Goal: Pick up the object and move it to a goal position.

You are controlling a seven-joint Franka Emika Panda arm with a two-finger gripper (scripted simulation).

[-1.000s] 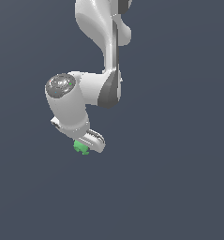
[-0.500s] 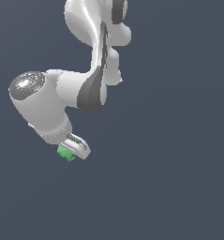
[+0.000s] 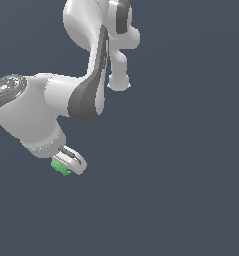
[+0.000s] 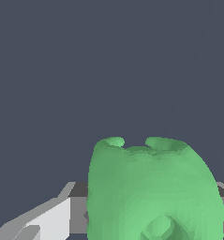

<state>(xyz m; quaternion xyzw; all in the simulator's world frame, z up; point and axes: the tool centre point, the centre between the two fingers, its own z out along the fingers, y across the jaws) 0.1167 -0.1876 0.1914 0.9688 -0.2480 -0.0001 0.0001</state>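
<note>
**Carried further toward the exterior view's left**

Item: gripper [image 3: 66, 165], clamped on the green object [image 3: 60, 167], which sits between its fingers, clear of any surface. Likely purpose of hold: transport to a goal not visible.

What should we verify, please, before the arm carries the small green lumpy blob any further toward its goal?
1. Object at the gripper: ok. The small green lumpy blob sits against the white gripper.
2. Firm grasp: cannot tell. The blob sits low in the wrist view; finger contact is hidden.
3. Object clear of any surface: ok. Only plain dark background surrounds it.
4. Goal position visible: not ok. No marker shows in either view.
5. Path free of obstacles: ok in view. Nothing else appears near the white robot arm.
</note>
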